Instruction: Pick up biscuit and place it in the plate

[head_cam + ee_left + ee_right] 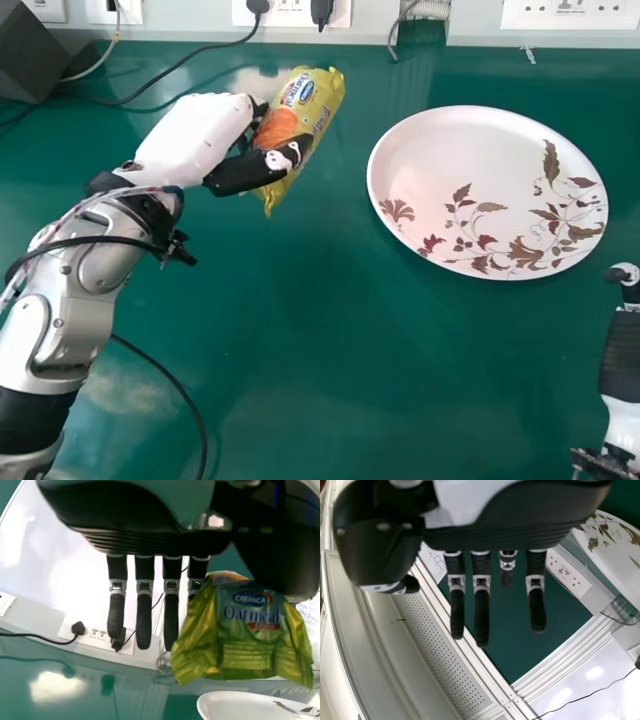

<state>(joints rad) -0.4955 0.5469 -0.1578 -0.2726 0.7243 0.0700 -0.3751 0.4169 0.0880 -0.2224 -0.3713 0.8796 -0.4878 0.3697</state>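
Biscuit packet [305, 105] is clamped in the left hand [248, 172], its thumb lying across the wrapper and the fingers on the other side. The packet looks to be off the counter [300, 350], tilted, one crimped end [270, 203] poking out past the thumb towards the robot, the other reaching beyond the fingertips on the far side. The plate [465, 150] lies to the right of this hand, apart from it, with its bare part nearest and the leaf pattern farther off. The right hand [482, 615], on the plate's other side, has three fingers straight and one bent back, and seems not to be needed.

The step in hand, I judge, is the carry. Move the left hand sideways to its right, high enough that the hanging end clears the rim, and go gently, since a slick wrapper could twist in a pinch like this. Aim for the middle of the plate, level the packet, lower it until it touches, then ease the thumb away first. Letting go too high, or over the rim, could tip the packet onto the counter.
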